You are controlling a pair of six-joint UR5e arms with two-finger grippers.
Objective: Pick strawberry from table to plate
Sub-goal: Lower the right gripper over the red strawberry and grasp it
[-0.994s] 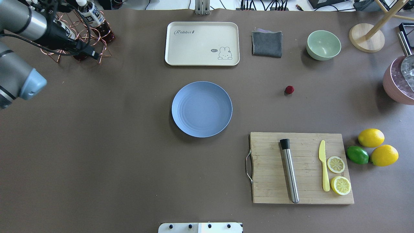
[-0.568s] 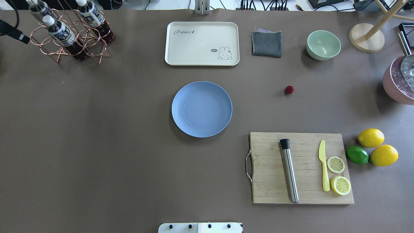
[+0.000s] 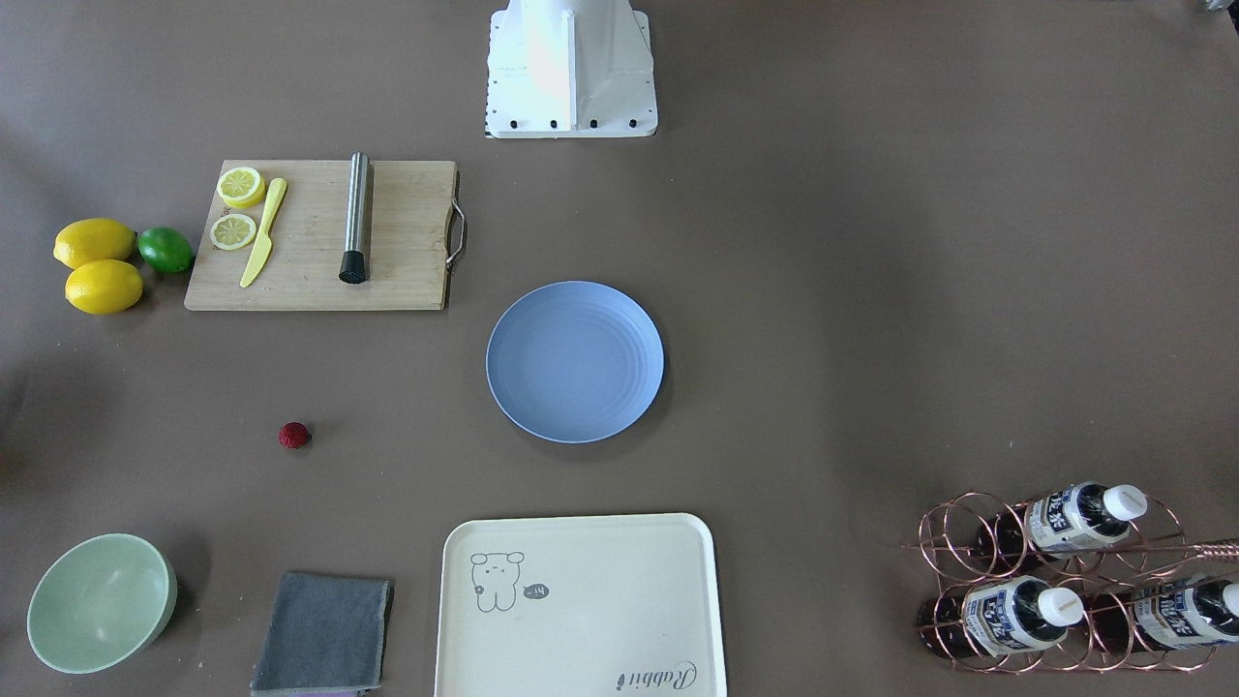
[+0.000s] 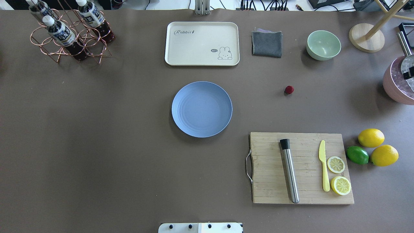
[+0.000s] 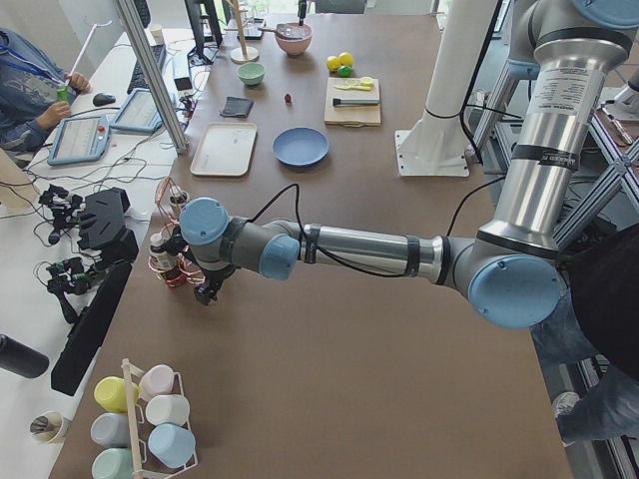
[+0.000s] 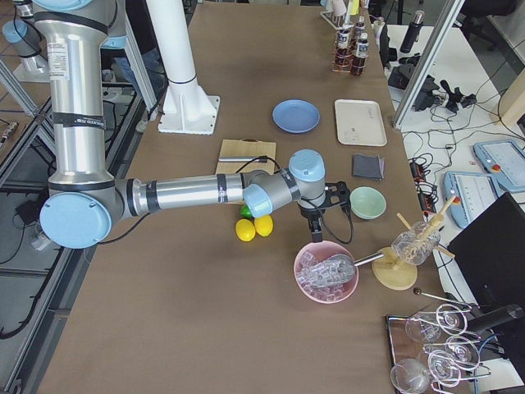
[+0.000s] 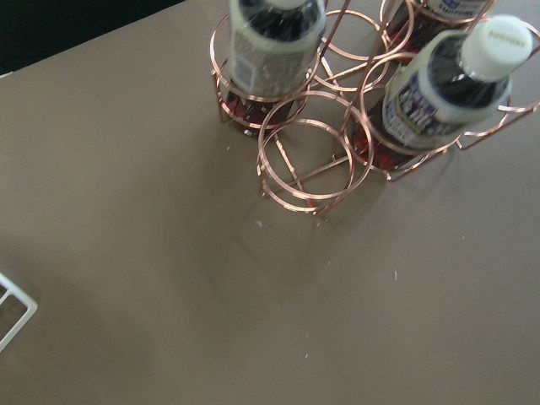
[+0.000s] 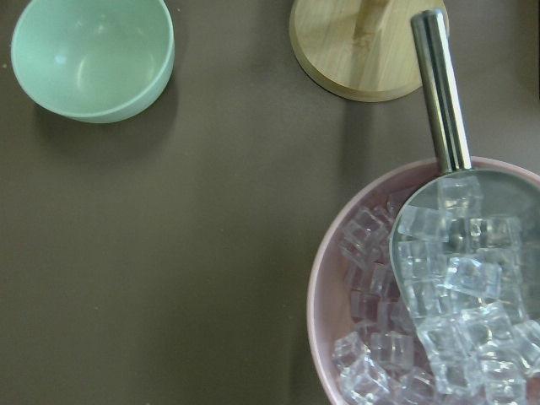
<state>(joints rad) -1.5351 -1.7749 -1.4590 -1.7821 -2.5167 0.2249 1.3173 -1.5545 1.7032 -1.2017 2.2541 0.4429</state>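
The strawberry (image 4: 289, 89) (image 3: 294, 435), small and dark red, lies alone on the brown table (image 4: 97, 129), right of the light-blue plate (image 4: 201, 109) (image 3: 575, 361), which holds nothing. My left gripper (image 5: 208, 291) shows only in the exterior left view, high above the table beside the copper bottle rack, far from both. My right gripper (image 6: 317, 232) hangs over the near rim of the pink ice bowl, over the table's right side. Both are open; the wrist views show no fingers.
A cutting board (image 4: 300, 168) with muddler, knife and lemon slices lies near the strawberry's front. Lemons and a lime (image 4: 357, 154) sit beside it. Cream tray (image 4: 202, 43), grey cloth (image 4: 266, 43), green bowl (image 4: 323, 45), ice bowl (image 4: 396, 87) and bottle rack (image 4: 69, 32) line the far side.
The left arm, which covered the bottle rack a second ago, has drawn out of the overhead view to the left. A dark bit now shows over the ice bowl.
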